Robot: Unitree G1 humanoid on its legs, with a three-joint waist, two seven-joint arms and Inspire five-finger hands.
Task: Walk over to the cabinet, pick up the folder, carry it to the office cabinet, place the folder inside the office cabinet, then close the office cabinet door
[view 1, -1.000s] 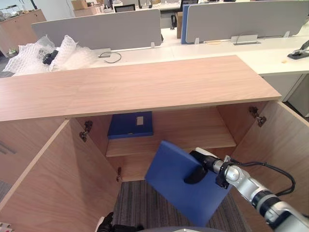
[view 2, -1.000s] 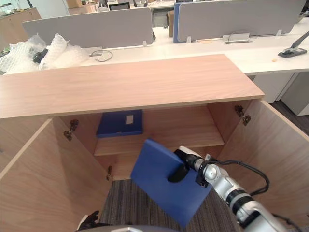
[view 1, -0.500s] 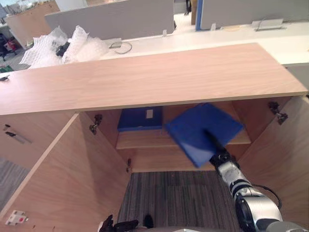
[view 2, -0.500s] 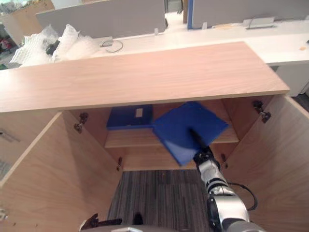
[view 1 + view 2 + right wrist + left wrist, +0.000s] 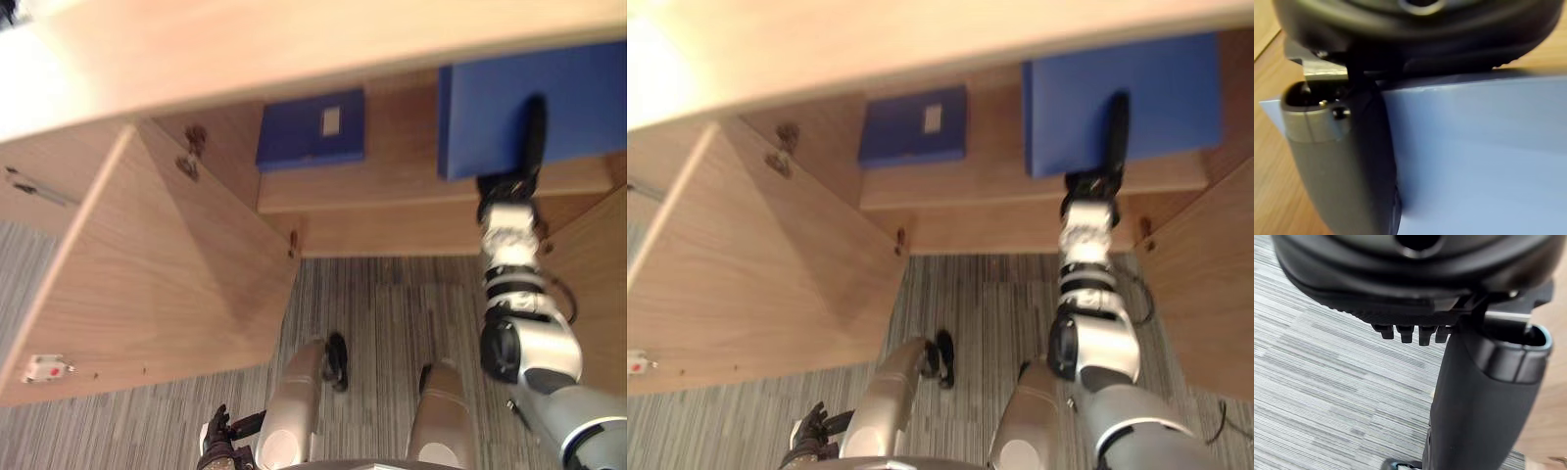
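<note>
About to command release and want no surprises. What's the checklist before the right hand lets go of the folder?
1. Folder over the shelf: ok.
2. Folder lying flat on shelf: cannot tell.
3. Gap to the other folder further left: ok.
4. Right hand grip, thumb on top of folder: ok.
5. Left door open, clear of the arm's way out: ok.
6. Left hand low, away from shelf: ok.
</note>
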